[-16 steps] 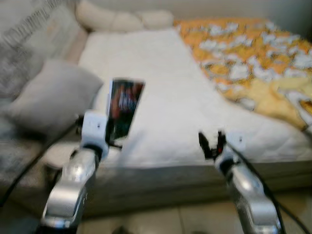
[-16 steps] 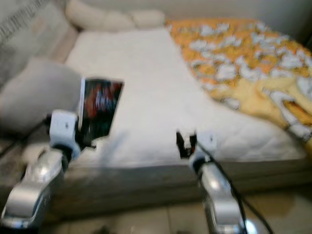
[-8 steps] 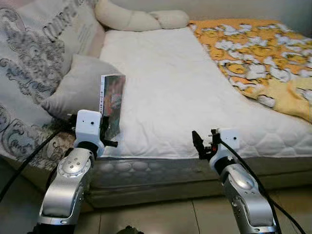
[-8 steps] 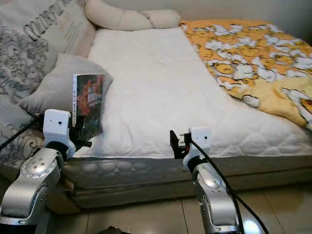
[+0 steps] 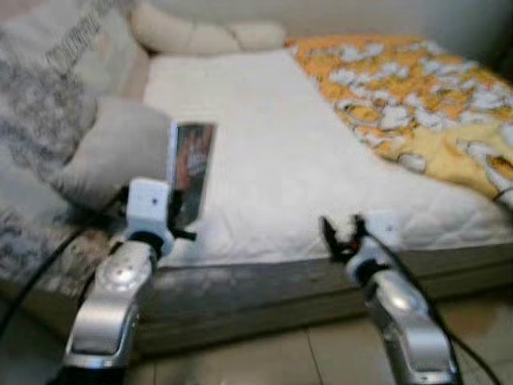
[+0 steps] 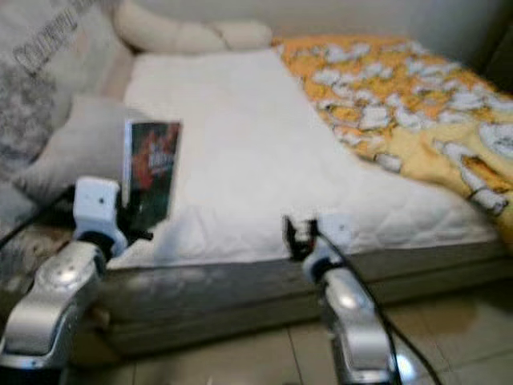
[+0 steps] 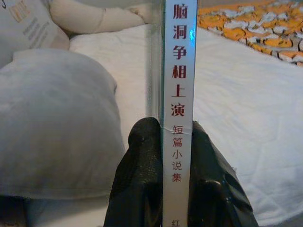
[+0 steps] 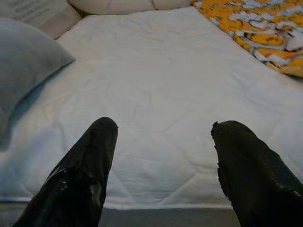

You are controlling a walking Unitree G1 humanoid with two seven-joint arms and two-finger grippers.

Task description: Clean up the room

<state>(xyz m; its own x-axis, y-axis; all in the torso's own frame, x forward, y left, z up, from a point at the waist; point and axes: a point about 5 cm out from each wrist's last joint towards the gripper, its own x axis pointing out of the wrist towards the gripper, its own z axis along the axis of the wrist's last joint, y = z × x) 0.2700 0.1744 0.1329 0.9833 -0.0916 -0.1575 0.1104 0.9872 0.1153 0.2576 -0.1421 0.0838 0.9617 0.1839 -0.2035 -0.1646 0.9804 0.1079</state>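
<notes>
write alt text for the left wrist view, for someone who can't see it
The left gripper clamps an upright book by its white spine, printed with red Chinese characters. Behind lie a grey pillow, a white mattress and an orange patterned blanket.

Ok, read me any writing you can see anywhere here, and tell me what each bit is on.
"脑洞争相上演" in red, running down the white spine of the book, which the left gripper clamps.
"短篇小说集" in smaller red characters lower on the same spine.
One more red character at the spine's bottom edge is cut off.
Grey lettering on the patterned pillow: too blurred to read.
The book's cover is too blurred to read.
</notes>
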